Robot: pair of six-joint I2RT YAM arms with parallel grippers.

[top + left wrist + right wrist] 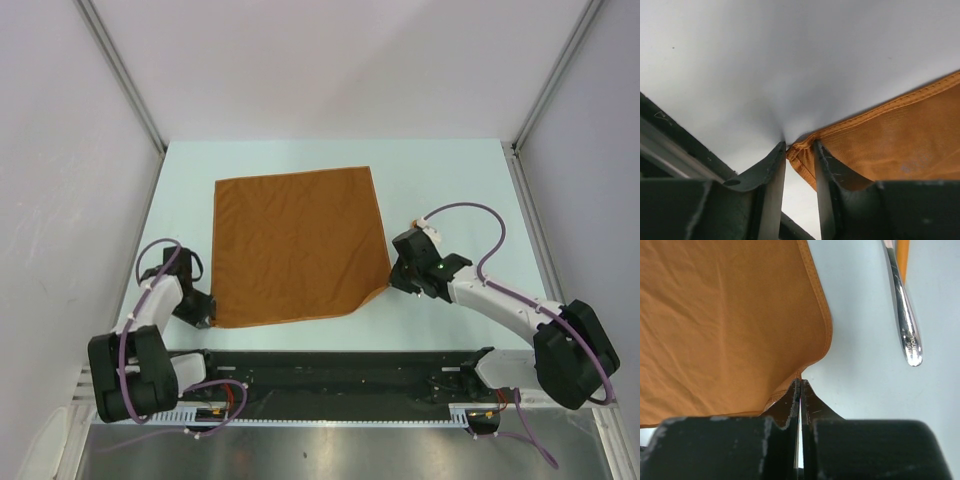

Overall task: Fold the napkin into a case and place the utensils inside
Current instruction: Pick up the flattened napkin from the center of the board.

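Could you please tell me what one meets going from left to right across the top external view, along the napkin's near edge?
left gripper → napkin → right gripper

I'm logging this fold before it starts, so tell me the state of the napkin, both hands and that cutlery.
Napkin: spread flat, unfolded.
Left hand: open around the napkin's near left corner.
Right hand: shut on the napkin's near right corner.
Cutlery handle: lying on the table beside the napkin, untouched.
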